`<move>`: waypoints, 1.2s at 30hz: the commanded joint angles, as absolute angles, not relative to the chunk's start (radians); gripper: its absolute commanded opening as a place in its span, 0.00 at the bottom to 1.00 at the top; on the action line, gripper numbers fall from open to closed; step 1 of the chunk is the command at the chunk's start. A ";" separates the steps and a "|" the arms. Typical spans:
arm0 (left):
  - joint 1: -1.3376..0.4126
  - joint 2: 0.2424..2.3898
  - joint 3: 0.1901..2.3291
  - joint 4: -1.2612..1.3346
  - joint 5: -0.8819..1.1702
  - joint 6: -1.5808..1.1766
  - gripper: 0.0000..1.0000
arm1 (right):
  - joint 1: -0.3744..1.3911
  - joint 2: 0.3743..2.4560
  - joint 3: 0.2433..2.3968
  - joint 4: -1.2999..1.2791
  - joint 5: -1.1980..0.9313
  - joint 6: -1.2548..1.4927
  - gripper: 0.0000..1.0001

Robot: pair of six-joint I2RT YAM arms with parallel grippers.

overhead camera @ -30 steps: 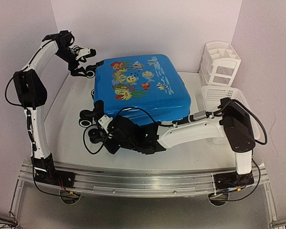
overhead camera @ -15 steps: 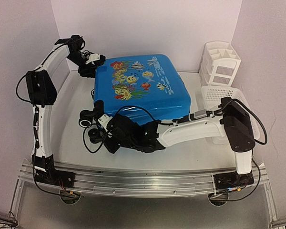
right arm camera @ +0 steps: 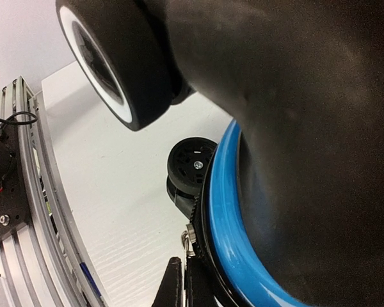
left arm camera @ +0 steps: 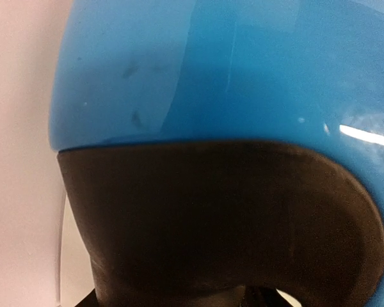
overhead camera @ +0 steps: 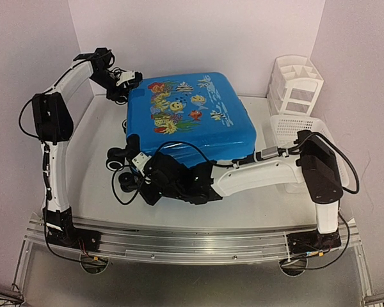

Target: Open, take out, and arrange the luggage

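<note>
blue luggage [overhead camera: 192, 118] lies between the left claw [overhead camera: 124, 93] and right claw [right arm camera: 181, 276].

Your luggage [overhead camera: 189, 118] is bright blue. Its top has a picture of yellow, orange and red fish, green plants and white waves. Right by your left pincer [overhead camera: 125, 89], the shell is plain shiny blue above and black below. Next to your right pincer [right arm camera: 181, 284], a wheel [right arm camera: 105, 64] is black with a white ring. The desk [overhead camera: 96, 173], the basket [overhead camera: 294, 128] and the drawer organizer [overhead camera: 297, 83] are white. Your left arm [overhead camera: 54, 160] and right arm [overhead camera: 262, 173] are white with black parts.
</note>
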State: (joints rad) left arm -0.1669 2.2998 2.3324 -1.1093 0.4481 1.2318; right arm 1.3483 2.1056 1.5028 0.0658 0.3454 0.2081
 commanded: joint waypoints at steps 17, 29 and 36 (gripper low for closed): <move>-0.148 1.640 1.538 -1.019 0.199 0.312 0.00 | 1.292 1.820 1.085 0.391 0.577 0.311 0.00; -0.200 1.450 1.333 -1.122 0.305 -0.018 0.00 | 1.292 1.837 0.946 0.799 0.659 0.384 0.00; -0.220 1.405 1.265 -1.137 0.340 -0.088 0.00 | 1.292 1.866 0.891 1.050 0.746 0.428 0.00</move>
